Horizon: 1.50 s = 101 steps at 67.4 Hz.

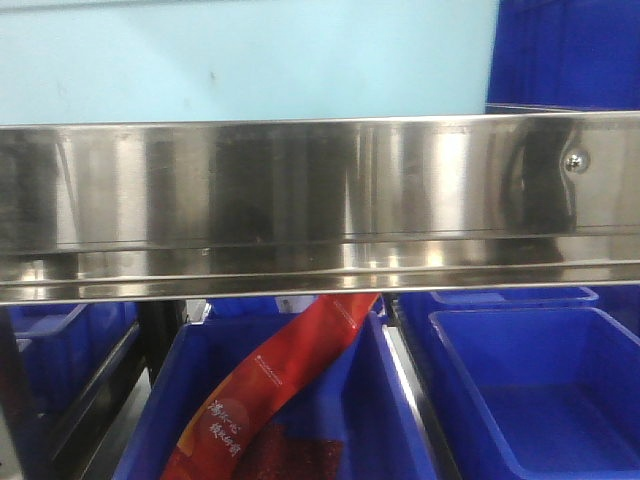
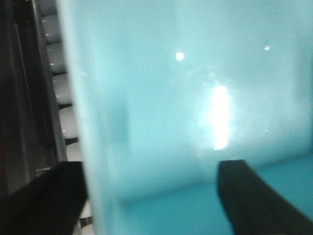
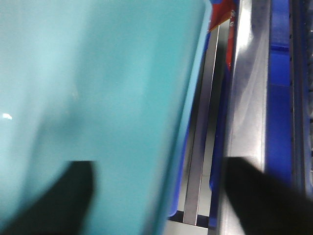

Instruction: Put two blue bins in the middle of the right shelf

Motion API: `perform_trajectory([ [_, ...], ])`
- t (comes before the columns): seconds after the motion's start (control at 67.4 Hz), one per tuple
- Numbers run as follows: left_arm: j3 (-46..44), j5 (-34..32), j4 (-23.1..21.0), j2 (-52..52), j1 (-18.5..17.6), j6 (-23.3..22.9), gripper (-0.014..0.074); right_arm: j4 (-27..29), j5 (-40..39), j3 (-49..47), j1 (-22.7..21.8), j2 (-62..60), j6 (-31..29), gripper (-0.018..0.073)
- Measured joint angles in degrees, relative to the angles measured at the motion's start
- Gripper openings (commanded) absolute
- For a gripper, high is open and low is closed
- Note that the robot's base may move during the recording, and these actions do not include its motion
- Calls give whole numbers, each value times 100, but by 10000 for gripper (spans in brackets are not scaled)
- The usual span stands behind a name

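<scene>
The pale cyan bin (image 1: pixel 250 60) sits just behind the steel rack's wide shiny front rail (image 1: pixel 300 190), above the dark blue ribbed bins (image 1: pixel 530 390) on the lower tier; it looks stiff, smooth-walled and probably light but slippery, so the thickened top rim seems the surest hold. The left pincer (image 2: pixel 151 196) is spread wide, its dark fingers (image 2: pixel 249 196) straddling a bin wall (image 2: pixel 161 107). The right pincer (image 3: pixel 161 196) is likewise open astride the bin's edge (image 3: pixel 122 98); whether either finger presses the plastic I cannot tell.
</scene>
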Motion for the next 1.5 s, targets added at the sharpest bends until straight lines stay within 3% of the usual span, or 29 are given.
perform_trajectory([
  [0.252, 0, -35, -37, -332, 0, 0, 588, -148, 0, 0, 0, -283, 10, 559],
  [0.371, 0, -126, -37, -814, 0, 0, 530, -312, 0, 0, 0, -718, 12, 557],
  [0.431, 0, -166, -37, -1087, 0, 0, 450, -396, 0, 0, 0, -923, 12, 527],
  [0.534, 0, -233, -45, -1617, 0, 0, 232, -526, 0, 0, 0, -1382, 24, 370],
  [0.668, 0, -267, 74, -2392, 0, 10, -111, -819, 78, 91, 0, -1991, 27, -23],
  [0.742, 112, -305, 163, -2777, 0, 10, -110, -924, 55, 367, 0, -2316, 27, -167],
  [1.039, 1813, -965, 1136, -4616, 0, -273, -111, -1022, -973, 2756, 0, -3851, 43, -162],
  [1.232, 3402, -1585, 1224, -5637, 0, -294, -111, -1046, -2108, 4502, 0, -4908, 43, -162],
  [1.5, 5585, -3438, 1258, -7023, 0, -294, -111, -1046, -3356, 6629, 0, -6600, 43, -162],
])
